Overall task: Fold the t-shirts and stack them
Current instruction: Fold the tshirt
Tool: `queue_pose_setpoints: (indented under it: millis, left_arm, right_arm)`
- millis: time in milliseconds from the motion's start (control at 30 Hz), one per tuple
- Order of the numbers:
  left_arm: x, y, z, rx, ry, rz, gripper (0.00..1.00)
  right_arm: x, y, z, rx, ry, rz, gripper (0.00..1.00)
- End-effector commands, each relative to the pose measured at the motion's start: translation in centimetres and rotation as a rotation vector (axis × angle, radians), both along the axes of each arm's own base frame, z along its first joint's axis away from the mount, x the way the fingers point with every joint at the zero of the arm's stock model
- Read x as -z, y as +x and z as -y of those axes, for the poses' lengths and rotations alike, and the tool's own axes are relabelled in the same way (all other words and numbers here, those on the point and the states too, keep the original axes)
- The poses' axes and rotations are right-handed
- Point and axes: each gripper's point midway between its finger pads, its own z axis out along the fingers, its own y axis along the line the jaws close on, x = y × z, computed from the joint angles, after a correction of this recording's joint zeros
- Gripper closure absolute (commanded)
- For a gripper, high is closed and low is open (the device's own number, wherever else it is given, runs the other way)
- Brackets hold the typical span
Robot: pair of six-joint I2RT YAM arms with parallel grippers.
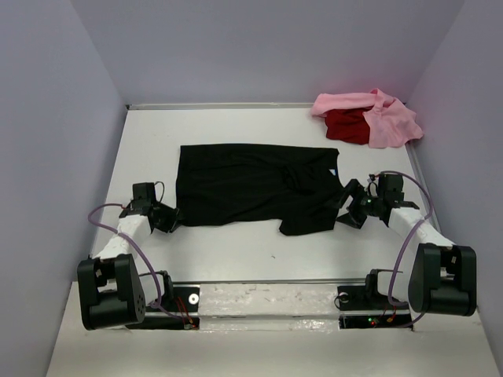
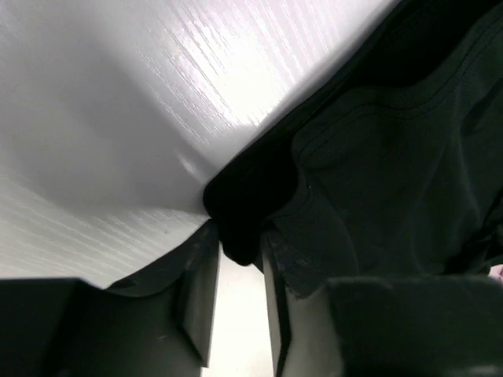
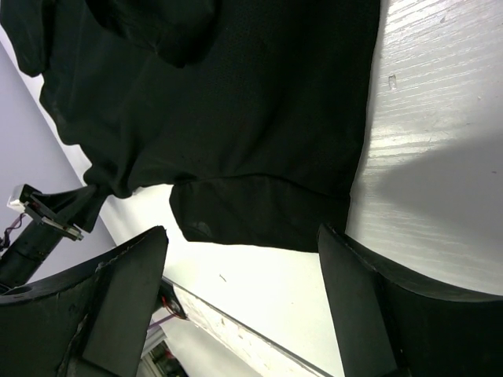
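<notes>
White table (image 1: 236, 247) holds the black t-shirt (image 1: 244, 184) spread mid-surface, left gripper (image 1: 170, 221) nipped narrow on its near-left corner, right gripper (image 1: 350, 206) spread wide at its right edge, pink t-shirt (image 1: 391, 123) and red t-shirt (image 1: 346, 126) heaped far right.

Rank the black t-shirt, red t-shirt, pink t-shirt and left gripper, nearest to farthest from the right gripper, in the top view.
1. black t-shirt, right at the right gripper.
2. red t-shirt and pink t-shirt, overlapping, far right corner: too close to call.
3. left gripper, across on the left.
</notes>
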Motion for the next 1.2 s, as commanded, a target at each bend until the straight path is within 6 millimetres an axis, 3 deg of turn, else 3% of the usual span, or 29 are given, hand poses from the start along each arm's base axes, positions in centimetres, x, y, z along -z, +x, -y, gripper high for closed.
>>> queue_pose_setpoints:
  millis: [0, 567, 867, 1167]
  left_arm:
    - [0.1, 0.0, -0.1, -0.009, 0.001, 0.000, 0.72]
    - [-0.2, -0.3, -0.2, -0.012, 0.007, -0.010, 0.80]
    - [-0.5, -0.3, -0.3, -0.008, 0.009, -0.015, 0.79]
    - [-0.3, -0.4, 0.0, 0.001, -0.002, -0.024, 0.87]
  right_arm:
    - [-0.9, 0.9, -0.3, -0.023, 0.003, 0.057, 0.18]
    - [0.0, 1.0, 0.2, -0.024, -0.032, 0.040, 0.19]
    - [0.3, 0.7, 3.0, 0.046, -0.189, 0.024, 0.18]
    - [2.6, 1.7, 3.0, 0.037, -0.183, -0.009, 0.24]
